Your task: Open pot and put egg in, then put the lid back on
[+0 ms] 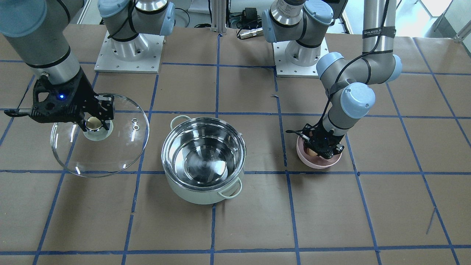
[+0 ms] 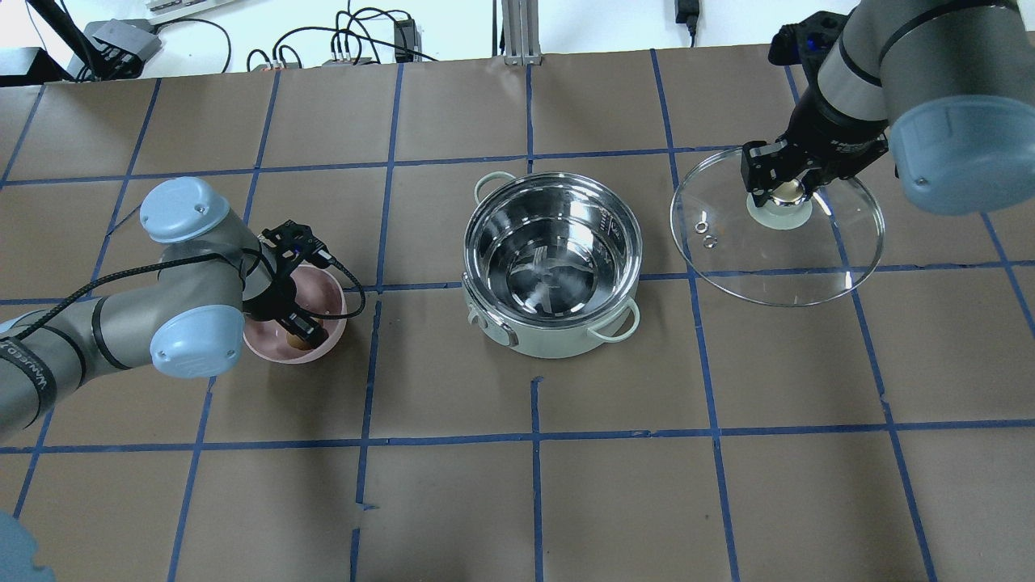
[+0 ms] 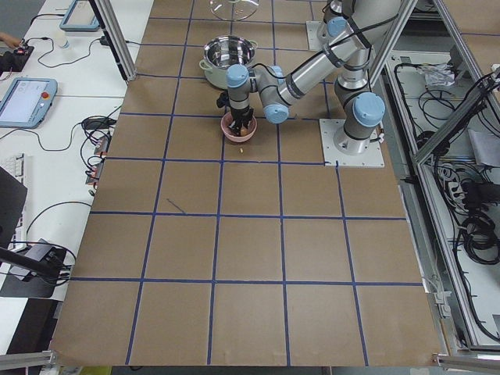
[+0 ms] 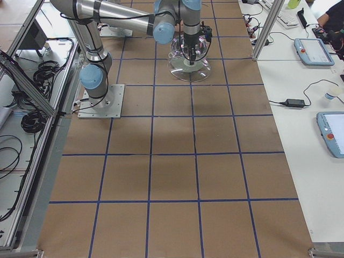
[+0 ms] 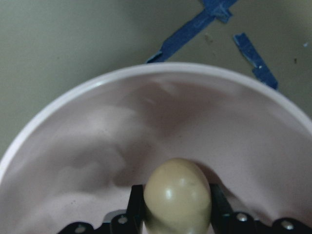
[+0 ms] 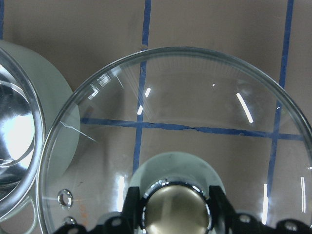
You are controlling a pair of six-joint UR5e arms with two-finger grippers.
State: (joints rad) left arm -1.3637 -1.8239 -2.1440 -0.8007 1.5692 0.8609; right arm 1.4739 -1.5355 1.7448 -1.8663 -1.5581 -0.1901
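Observation:
The mint-green pot [image 1: 200, 192] stands open at the table's middle, its steel inside empty; it also shows in the overhead view [image 2: 550, 341]. My right gripper [image 1: 95, 123] is shut on the knob [image 6: 175, 207] of the glass lid [image 1: 110, 151] and holds the lid up beside the pot, on my right [image 2: 776, 263]. My left gripper [image 2: 301, 333] is down inside the pink bowl [image 2: 325, 293]. Its fingers [image 5: 135, 204] are closed on both sides of the tan egg [image 5: 178, 197], low in the bowl.
The pink bowl [image 1: 317, 164] stands about one grid square to the pot's left in the overhead view. Brown paper with blue tape lines covers the table [image 2: 534, 501]. The arm bases [image 1: 128, 48] stand at the robot's edge. Cables and tablets lie off the table ends.

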